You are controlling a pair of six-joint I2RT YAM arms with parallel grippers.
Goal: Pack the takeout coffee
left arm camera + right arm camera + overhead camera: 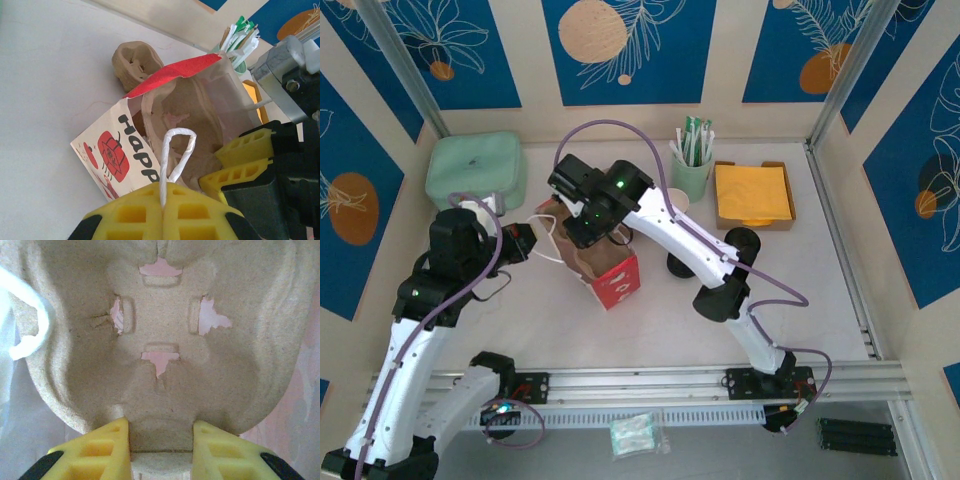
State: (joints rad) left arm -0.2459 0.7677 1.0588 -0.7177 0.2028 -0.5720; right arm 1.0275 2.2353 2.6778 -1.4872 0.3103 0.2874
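A paper bag with red print stands open at mid-table. My left gripper is shut on its white twisted handle, pulling the mouth open. My right gripper reaches down into the bag and is part open around the edge of a brown pulp cup carrier; its yellow fingers show inside the bag. Two black round tops stand right of the bag beside my right arm. Which of them is the takeout coffee I cannot tell.
A mint green box sits at the back left. A green cup of stirrers and a tray of orange napkins stand at the back right. A brown pulp piece lies behind the bag.
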